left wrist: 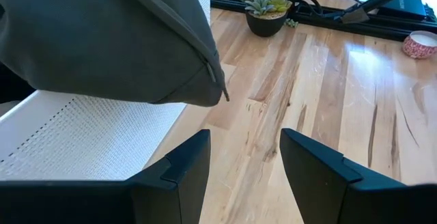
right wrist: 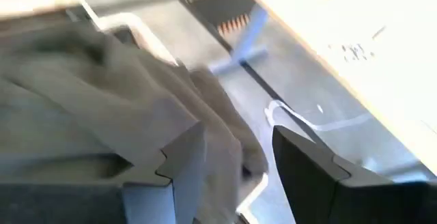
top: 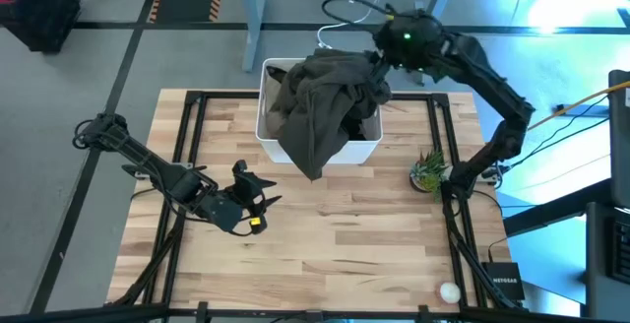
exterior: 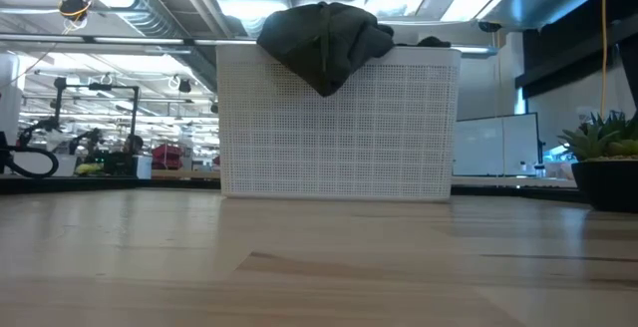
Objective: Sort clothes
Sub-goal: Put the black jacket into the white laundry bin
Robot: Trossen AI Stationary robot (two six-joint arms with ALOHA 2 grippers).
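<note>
I see the dark olive-grey garment point(top: 327, 101) heaped in the white bin point(top: 268, 126) at the far side of the table point(top: 374, 234), one corner drooping over the bin's near wall. My right gripper point(right wrist: 235, 166) hangs over the bin's far right corner, fingers spread, the cloth just beside one finger. My left gripper point(top: 258, 200) waits spread over the table's near left part.
</note>
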